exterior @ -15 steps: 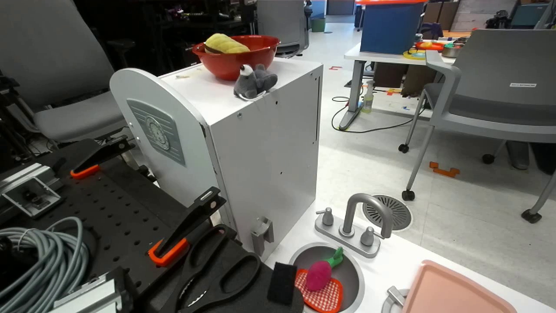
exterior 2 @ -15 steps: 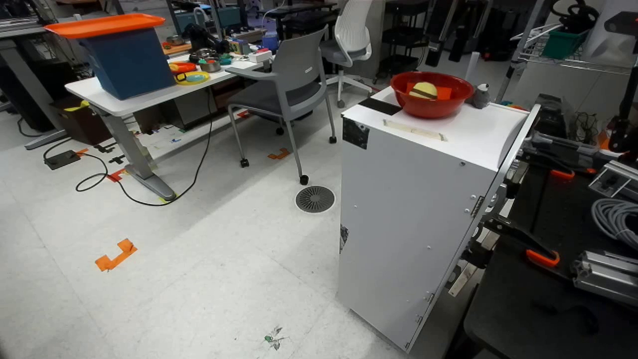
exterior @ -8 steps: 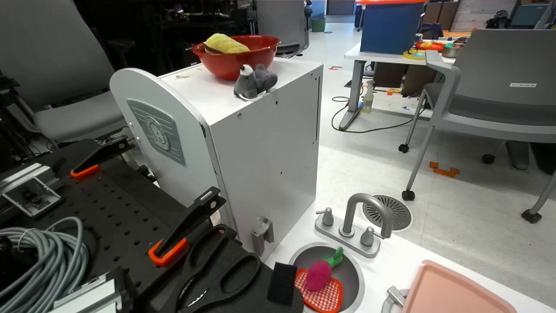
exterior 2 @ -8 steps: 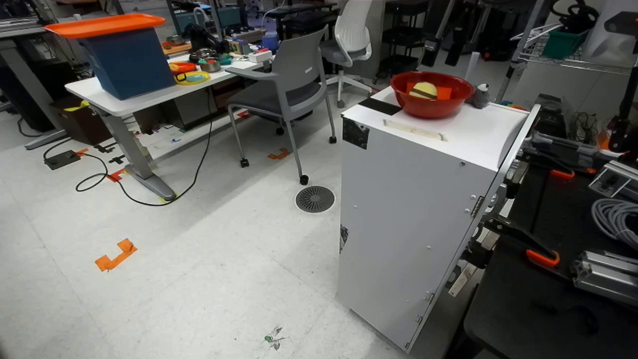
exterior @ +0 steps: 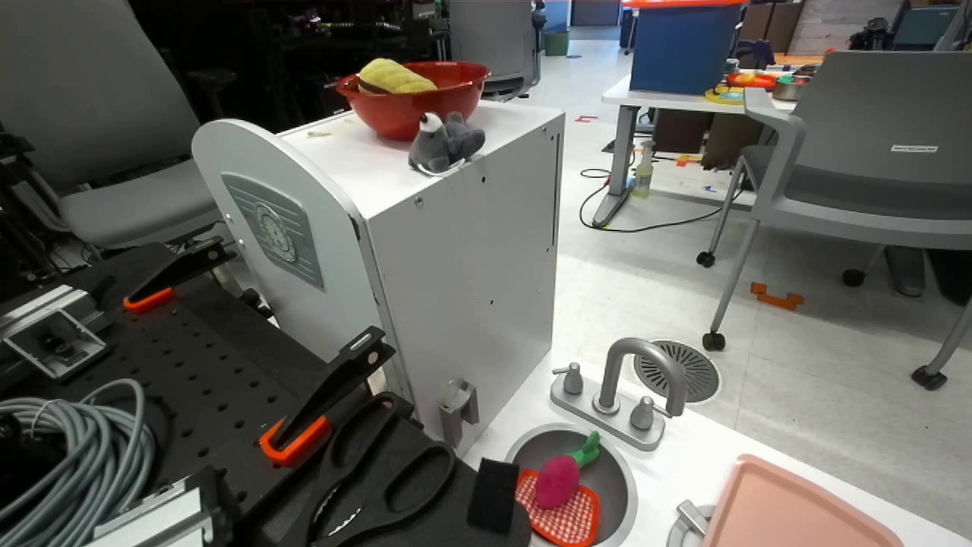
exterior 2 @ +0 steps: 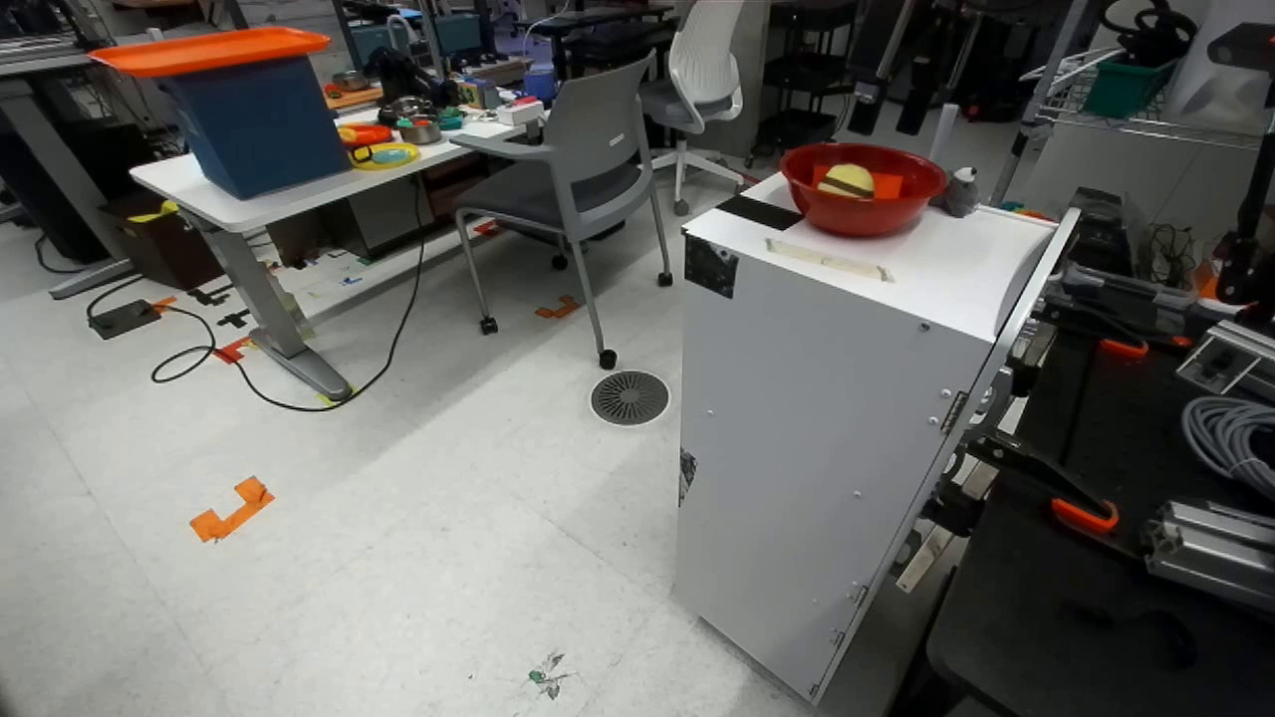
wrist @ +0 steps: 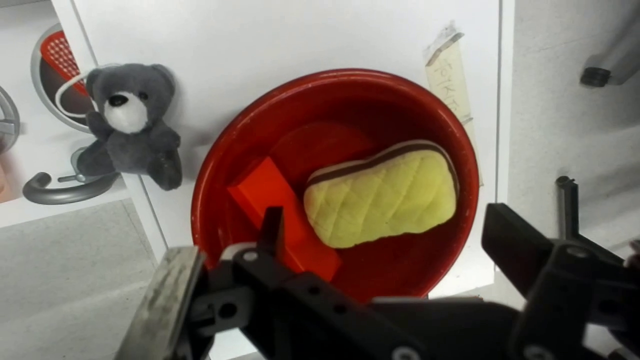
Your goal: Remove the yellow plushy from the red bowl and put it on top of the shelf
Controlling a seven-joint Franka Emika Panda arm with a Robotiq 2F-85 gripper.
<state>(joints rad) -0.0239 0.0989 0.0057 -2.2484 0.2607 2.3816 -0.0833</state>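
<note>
The yellow plushy (wrist: 382, 197), quilted with a dark stripe, lies in the red bowl (wrist: 345, 80) in the wrist view. The plushy also shows in both exterior views (exterior: 391, 76) (exterior 2: 849, 180). The red bowl (exterior: 414, 110) (exterior 2: 865, 211) stands on the white flat top of the shelf (exterior: 357, 178) (exterior 2: 817, 398). My gripper (wrist: 384, 212) is open and empty, its fingers wide apart on either side of the plushy as seen from the wrist. In an exterior view the gripper (exterior 2: 887, 124) hangs at the top edge, above and apart from the bowl.
An orange block (wrist: 285, 215) lies in the bowl beside the plushy. A grey bear toy (wrist: 132, 125) sits by the bowl at the shelf's edge. The shelf's rounded panel (exterior: 273, 213) rises at one side. A sink with a faucet (exterior: 630, 380) stands below.
In an exterior view my gripper's fingers have shifted slightly, first left, then back right and a touch lower. The bowl, the plushy and the bear have not moved.
</note>
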